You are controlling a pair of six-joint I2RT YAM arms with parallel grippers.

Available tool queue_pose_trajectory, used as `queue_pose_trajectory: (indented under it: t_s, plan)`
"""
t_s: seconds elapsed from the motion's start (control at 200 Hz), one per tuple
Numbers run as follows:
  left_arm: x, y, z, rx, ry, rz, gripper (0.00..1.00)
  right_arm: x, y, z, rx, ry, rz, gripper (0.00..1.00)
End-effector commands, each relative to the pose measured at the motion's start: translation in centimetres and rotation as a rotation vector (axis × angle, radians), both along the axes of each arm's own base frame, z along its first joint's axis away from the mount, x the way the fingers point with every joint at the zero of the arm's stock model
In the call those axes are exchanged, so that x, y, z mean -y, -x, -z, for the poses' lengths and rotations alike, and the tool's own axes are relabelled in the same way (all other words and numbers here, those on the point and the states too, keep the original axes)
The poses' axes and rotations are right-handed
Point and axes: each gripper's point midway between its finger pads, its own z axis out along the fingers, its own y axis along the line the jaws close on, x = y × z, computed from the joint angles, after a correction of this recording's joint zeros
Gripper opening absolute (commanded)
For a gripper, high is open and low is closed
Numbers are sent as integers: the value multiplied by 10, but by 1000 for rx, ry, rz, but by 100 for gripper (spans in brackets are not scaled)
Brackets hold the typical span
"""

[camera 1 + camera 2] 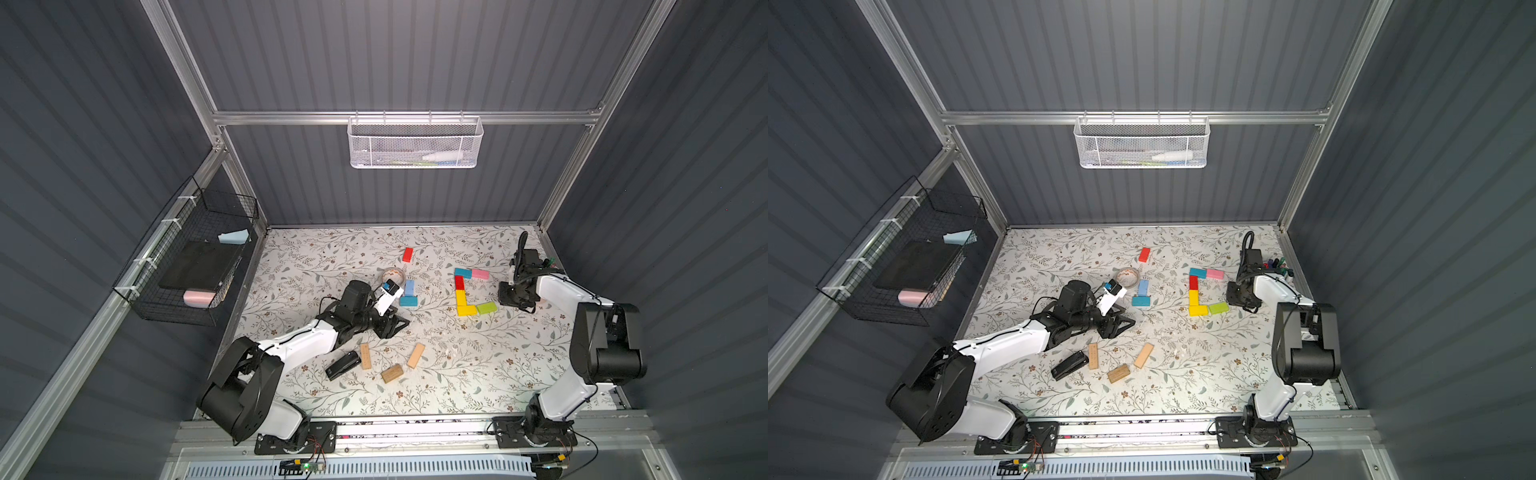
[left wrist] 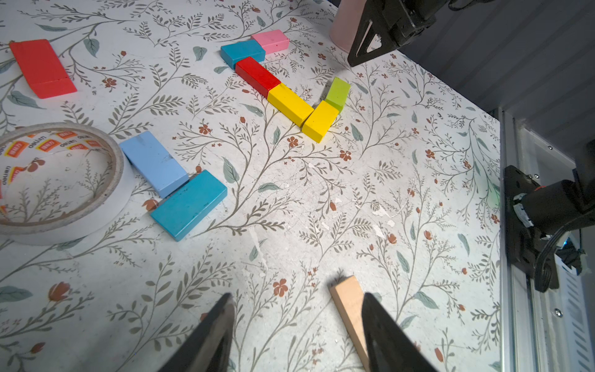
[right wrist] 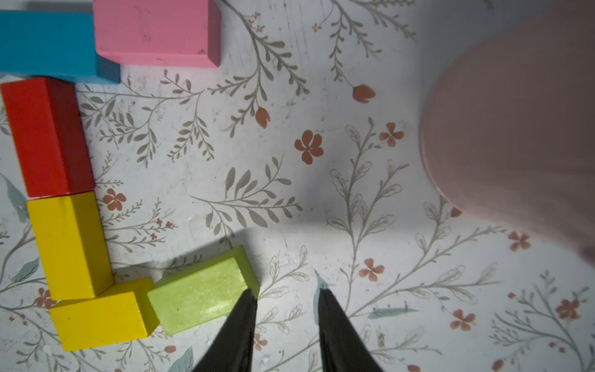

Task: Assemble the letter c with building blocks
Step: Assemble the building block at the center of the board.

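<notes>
In both top views coloured building blocks form an angular C: teal [image 1: 462, 272], pink [image 1: 480, 274], red [image 1: 459, 283], two yellow [image 1: 461, 297] and lime green [image 1: 486, 308]. My right gripper [image 3: 286, 293] hovers just right of the lime green block [image 3: 203, 291], open, with bare table between its fingers; one fingertip overlaps the block's corner. Loose red [image 1: 408, 254], light blue [image 1: 409, 286] and teal [image 1: 409, 301] blocks lie mid-table. My left gripper [image 2: 297, 296] stands open over the table, a tan block [image 2: 349, 306] beside one finger.
A tape roll [image 1: 392, 275] lies next to the light blue block. A black stapler [image 1: 342, 365] and three tan blocks [image 1: 392, 373] sit toward the front. A pink cup [image 3: 515, 128] stands close to the right gripper. Wire baskets hang on the left and back walls.
</notes>
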Motion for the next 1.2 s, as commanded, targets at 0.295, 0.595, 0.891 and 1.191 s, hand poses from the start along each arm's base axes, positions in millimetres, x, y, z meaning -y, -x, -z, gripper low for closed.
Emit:
queue_pose_trajectory:
  t_s: [0.295, 0.595, 0.891, 1.191]
  plan:
    - [6, -1, -5, 19, 11, 30, 61, -2, -10, 8, -9, -5, -37, 35]
    - [6, -2, -6, 21, 10, 28, 61, -6, -7, 16, -41, -33, -51, 36]
    - [6, -2, -6, 24, 9, 29, 61, -8, -6, 16, -49, -48, -60, 36]
    - [6, -2, -7, 23, 9, 29, 61, -10, -2, 21, -76, -62, -60, 35]
